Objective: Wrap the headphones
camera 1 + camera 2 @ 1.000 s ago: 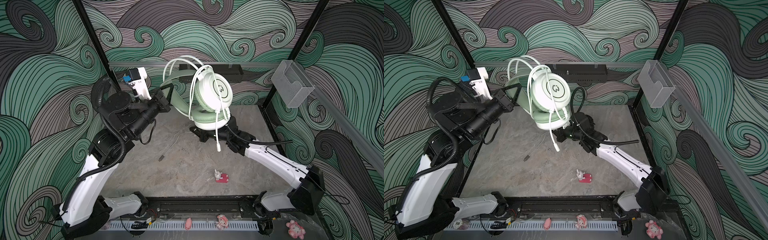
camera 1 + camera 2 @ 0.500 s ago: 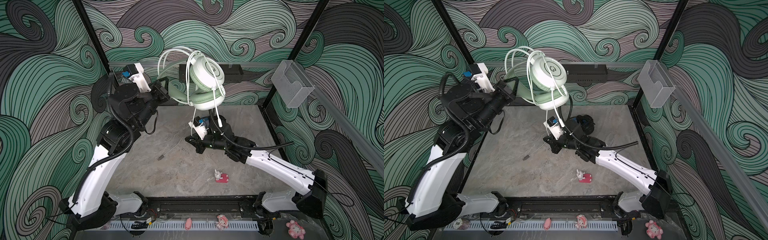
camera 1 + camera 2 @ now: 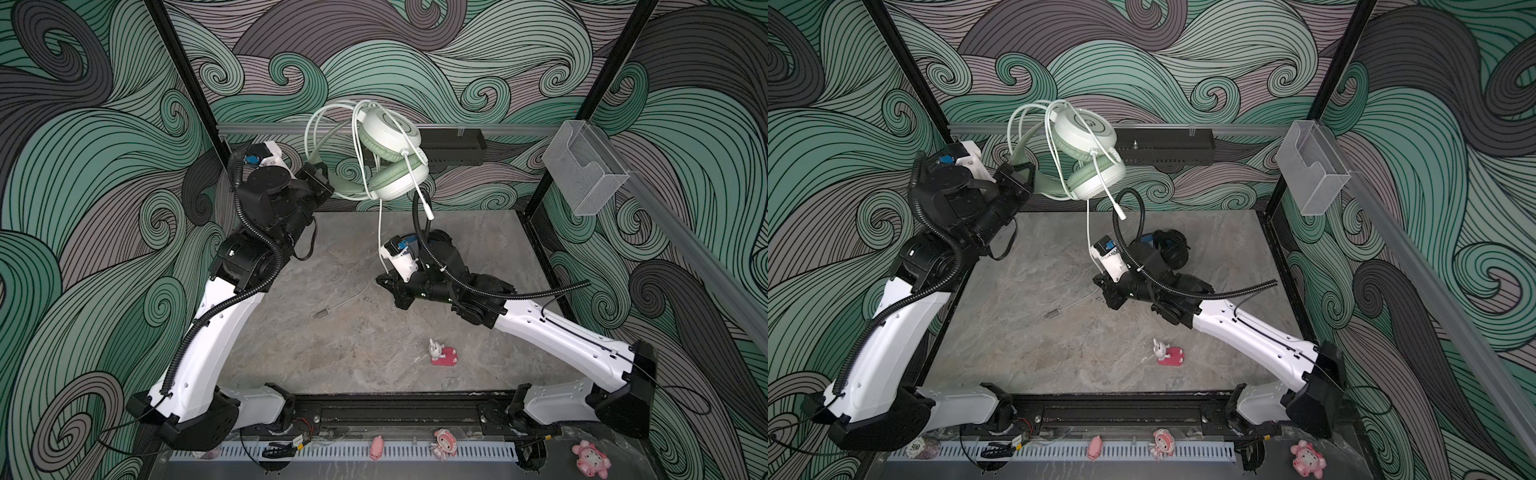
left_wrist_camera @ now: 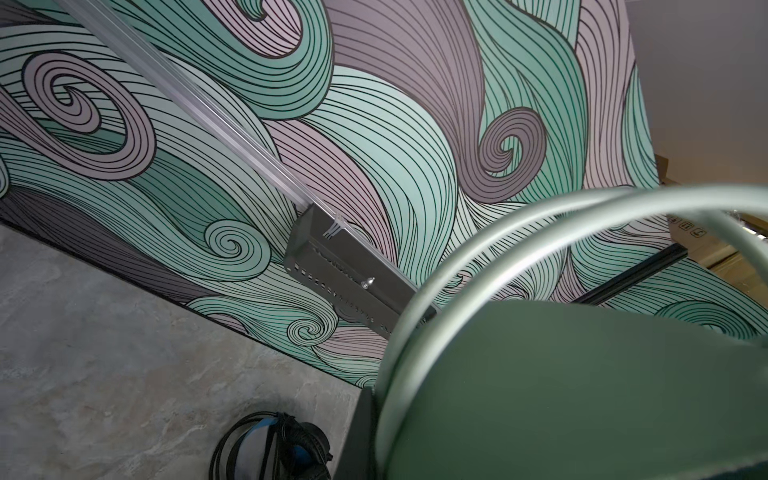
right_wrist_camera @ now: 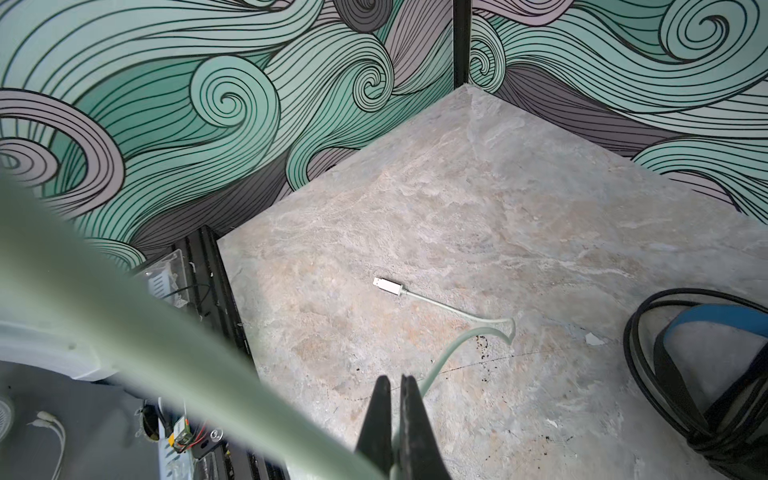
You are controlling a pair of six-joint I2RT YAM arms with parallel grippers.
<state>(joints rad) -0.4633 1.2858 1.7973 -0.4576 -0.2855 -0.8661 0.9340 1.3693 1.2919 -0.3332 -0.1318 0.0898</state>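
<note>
left hand [image 3: 322,183] is clamped on the band of the mint headphones [image 3: 392,174], held up at 12 o'clock, I'd guess so the cable [image 3: 380,232] hangs free; right hand [image 5: 395,395] pinches it well above the tabletop [image 3: 353,353] for tension

Both top views look steeply down from high above the front edge of the table [image 3: 353,332], far enough to take in its whole top and the walls [image 3: 1142,62] around it, sharing almost the same scene. The left wrist camera rides above the table's back edge, facing the back wall [image 4: 374,124], close against the green headphones [image 4: 561,395]. The right wrist camera hangs well above the table, looking past its own jaws toward the left wall [image 5: 166,104]; both wrist views catch the black headphones [image 5: 681,390] on the table.
</note>
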